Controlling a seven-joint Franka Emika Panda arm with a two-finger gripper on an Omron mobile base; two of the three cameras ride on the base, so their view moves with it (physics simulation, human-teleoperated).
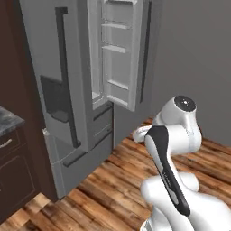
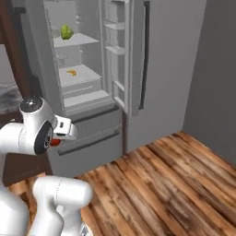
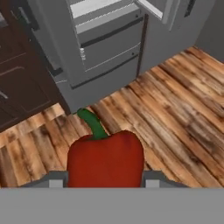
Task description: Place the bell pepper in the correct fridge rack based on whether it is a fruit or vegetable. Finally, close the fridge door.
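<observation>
Hand view: the gripper (image 3: 105,183) is pinched on the bell pepper (image 3: 106,161), its two finger tips (image 3: 56,180) pressed against the red flanks at 9 and 3 o'clock, the green stem pointing toward 11 o'clock. Pepper and gripper hang above the wooden plank floor (image 3: 175,109), well apart from the fridge. Right base view: a sliver of red shows at the wrist, toward 9 o'clock. The grey fridge (image 2: 87,73) stands with its right door (image 2: 122,50) swung open; a green item (image 2: 67,32) sits on the upper rack and a yellow banana (image 2: 71,72) on the rack below, with two drawers (image 2: 90,133) beneath. No readable writing. Left base view: a dark-stone worktop (image 1: 8,121) over dark cabinets at 9 o'clock; grey walls enclose the room.
</observation>
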